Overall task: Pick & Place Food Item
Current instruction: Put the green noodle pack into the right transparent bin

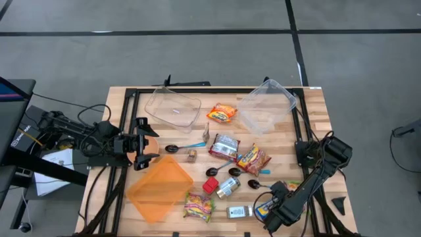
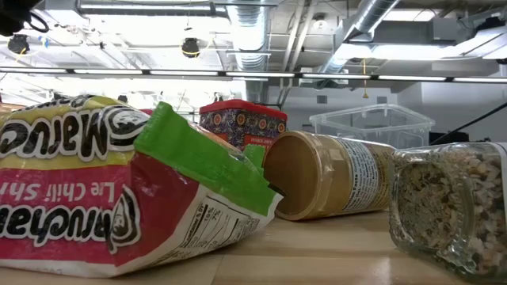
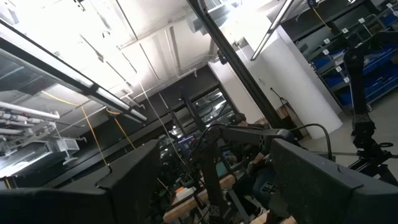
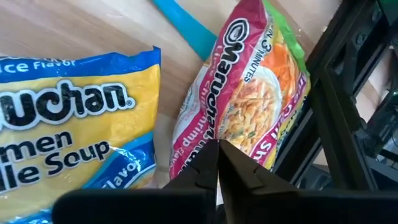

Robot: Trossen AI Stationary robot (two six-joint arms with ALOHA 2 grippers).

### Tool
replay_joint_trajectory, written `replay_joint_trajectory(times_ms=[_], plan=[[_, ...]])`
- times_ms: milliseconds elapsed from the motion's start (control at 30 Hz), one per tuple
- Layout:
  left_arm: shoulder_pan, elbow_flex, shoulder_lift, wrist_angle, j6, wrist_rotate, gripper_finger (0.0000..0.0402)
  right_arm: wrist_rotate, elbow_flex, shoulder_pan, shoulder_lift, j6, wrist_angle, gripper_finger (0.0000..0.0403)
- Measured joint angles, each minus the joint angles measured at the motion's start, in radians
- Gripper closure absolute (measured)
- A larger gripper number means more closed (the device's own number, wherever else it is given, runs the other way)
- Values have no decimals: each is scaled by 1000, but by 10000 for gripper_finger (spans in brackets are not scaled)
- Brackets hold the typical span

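At the left edge of the desk (image 1: 316,118), well away from the food: left gripper (image 1: 146,141), fingers spread wide, nothing between them.

Down by the front right corner of the desk: right gripper (image 4: 217,149), clenched tight, both dark fingers pressed flat together. Tips right at the edge of a pink noodle packet (image 4: 255,99) with a green end. Cannot tell if any of the wrapper is pinched between them. Just beside it, flat on the wood, a blue and yellow noodle packet (image 4: 68,118). Near both packets, a blue spoon handle (image 4: 186,28).

Across the middle of the desk, more food: an orange noodle packet (image 1: 222,113) toward the back, a silver packet (image 1: 225,146) and a red packet (image 1: 253,159) side by side, another pink packet (image 1: 198,205) near the front edge. Close to that one, a red tin (image 1: 210,185) and a peanut butter jar (image 1: 228,187) on its side. At the front edge, a small glass jar (image 1: 239,212), also lying down.

At the back edge: a clear tub (image 1: 173,108) and a second clear tub (image 1: 266,105), both with nothing inside. Toward the front left corner, a flat orange lid (image 1: 159,187).
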Motion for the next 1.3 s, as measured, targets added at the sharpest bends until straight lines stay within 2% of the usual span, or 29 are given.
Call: replay_joint_trajectory(times_ms=[133,333,400,733,1000,1300], plan=[[0,0,0,0,0,0,103,1,14,0,-2,0,-25,401],[0,0,0,0,1,0,103,46,119,-4,-2,3,-181,402],[0,0,0,0,1,0,103,82,171,-5,-2,17,-237,402],[0,0,0,0,1,0,103,336,345,-30,-3,22,-234,403],[0,0,0,0,1,0,103,513,418,-98,-3,-104,-234,403],[0,0,0,-5,1,0,103,667,503,-234,-3,-362,-234,403]])
